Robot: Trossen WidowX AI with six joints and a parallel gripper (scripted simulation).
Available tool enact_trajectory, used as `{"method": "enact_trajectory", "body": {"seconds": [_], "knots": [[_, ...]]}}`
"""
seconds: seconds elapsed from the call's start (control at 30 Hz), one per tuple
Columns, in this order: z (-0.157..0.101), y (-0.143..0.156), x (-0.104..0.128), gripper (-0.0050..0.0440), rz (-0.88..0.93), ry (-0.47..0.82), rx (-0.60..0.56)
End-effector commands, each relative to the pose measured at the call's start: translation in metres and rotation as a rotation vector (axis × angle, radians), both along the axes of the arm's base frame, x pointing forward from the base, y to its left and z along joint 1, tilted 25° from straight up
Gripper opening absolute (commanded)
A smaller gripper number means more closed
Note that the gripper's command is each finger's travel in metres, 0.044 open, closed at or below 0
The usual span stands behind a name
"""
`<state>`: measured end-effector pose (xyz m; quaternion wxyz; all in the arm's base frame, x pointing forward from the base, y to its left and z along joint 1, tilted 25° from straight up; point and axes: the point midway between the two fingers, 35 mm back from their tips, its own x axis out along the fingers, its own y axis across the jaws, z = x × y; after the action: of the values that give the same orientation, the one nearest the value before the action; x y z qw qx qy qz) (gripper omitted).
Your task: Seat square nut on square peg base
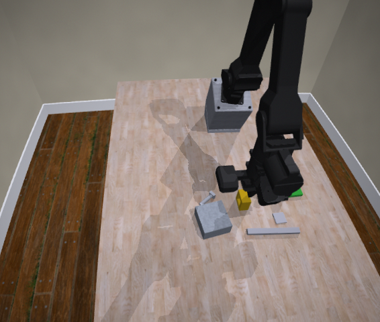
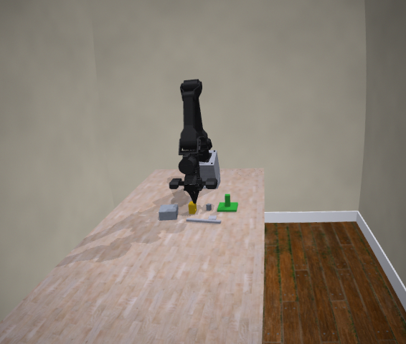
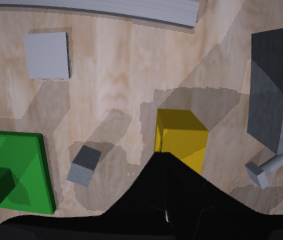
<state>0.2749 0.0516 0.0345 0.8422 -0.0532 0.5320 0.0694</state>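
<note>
A yellow square block (image 1: 243, 200) stands on the wooden table; it also shows in the exterior view (image 2: 192, 208) and in the wrist view (image 3: 181, 138). The green square peg (image 2: 227, 199) stands upright on its green base (image 2: 227, 207), to the right of the block. Only a corner of the base (image 1: 296, 193) shows behind the arm in the top view, and the base (image 3: 15, 170) sits at the left edge of the wrist view. My gripper (image 2: 193, 201) is shut and empty, pointing down just above the yellow block, with its tips (image 3: 165, 156) at the block's near edge.
A small grey cube (image 3: 84, 164) lies between the block and the green base. A flat grey square (image 1: 279, 217) and a long grey bar (image 1: 272, 231) lie nearer the front. A large grey block (image 1: 213, 219) and a bolt (image 1: 207, 198) lie left. The arm's grey pedestal (image 1: 227, 111) stands behind.
</note>
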Motion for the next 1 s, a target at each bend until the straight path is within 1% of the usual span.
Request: {"method": "enact_trajectory", "body": {"seconds": [0.0,0.53,0.77,0.83,0.97], "knots": [[0.001,0.002,0.002,-0.0050,-0.001,-0.012,0.005],[0.000,0.017,0.000,-0.0050,-0.001,-0.012,0.006],[-0.006,0.029,0.000,-0.0050,-0.001,-0.012,0.007],[0.000,0.027,-0.002,-0.0050,0.000,-0.012,0.009],[0.029,0.023,-0.015,-0.0050,-0.001,-0.013,0.008]]}}
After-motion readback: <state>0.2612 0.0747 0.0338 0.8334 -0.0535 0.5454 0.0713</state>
